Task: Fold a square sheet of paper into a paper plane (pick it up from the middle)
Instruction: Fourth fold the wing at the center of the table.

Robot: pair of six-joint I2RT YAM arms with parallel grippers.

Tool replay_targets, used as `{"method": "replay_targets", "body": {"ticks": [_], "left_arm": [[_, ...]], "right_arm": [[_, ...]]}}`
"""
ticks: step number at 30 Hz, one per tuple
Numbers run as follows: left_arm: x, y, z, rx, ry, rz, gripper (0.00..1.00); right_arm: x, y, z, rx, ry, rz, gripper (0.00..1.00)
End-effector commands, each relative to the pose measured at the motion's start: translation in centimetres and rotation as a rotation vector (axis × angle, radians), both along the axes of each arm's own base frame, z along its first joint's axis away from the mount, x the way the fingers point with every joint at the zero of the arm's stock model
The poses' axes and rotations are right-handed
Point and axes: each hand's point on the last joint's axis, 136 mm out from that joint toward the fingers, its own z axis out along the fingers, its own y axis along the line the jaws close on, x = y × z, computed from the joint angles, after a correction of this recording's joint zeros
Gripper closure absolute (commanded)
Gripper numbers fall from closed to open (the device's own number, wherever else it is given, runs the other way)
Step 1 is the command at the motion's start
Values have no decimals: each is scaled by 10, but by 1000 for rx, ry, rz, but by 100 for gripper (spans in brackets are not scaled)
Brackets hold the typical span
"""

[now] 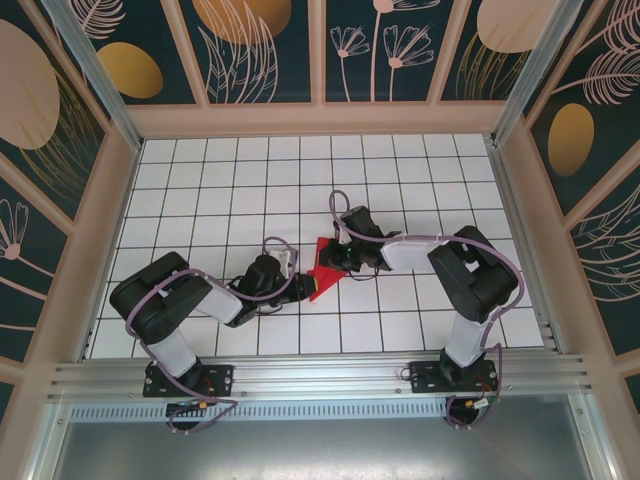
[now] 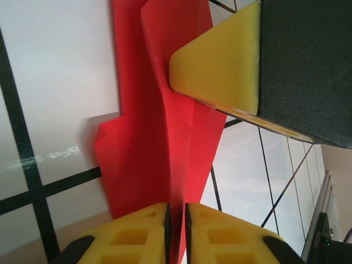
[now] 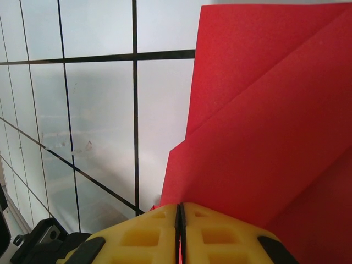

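Note:
The red sheet of paper (image 1: 318, 270) lies mid-table, folded into a pointed wedge with layered flaps and a raised centre crease (image 2: 165, 137). My left gripper (image 1: 298, 274) comes at it from the left. In the left wrist view its jaws (image 2: 176, 213) stand a narrow slit apart, and the crease's red ridge runs between them. My right gripper (image 1: 336, 256) meets the paper from the right. Its yellow pads (image 3: 180, 213) are pressed together on the edge of a red flap (image 3: 264, 137). One of the right gripper's yellow fingers (image 2: 220, 63) rests against the ridge further along.
White grid tiles with black lines (image 1: 250, 190) cover the table. Patterned walls enclose it at the back and both sides (image 1: 320, 110). An aluminium rail (image 1: 320, 375) runs along the near edge by the arm bases. Both forearms (image 1: 420, 250) lie low over the middle tiles.

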Motion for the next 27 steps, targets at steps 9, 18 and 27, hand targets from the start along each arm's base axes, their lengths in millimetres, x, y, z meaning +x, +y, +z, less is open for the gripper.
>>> {"method": "replay_targets", "body": {"ticks": [9, 18, 27], "left_arm": [[-1, 19, -18, 112, 26, 37, 99], [-1, 23, -24, 128, 63, 70, 100], [-1, 25, -28, 127, 104, 102, 100]], "right_arm": [[9, 3, 0, 15, -18, -1, 88], [11, 8, 22, 58, -53, 21, 86], [0, 15, 17, 97, -19, 64, 86]]}}
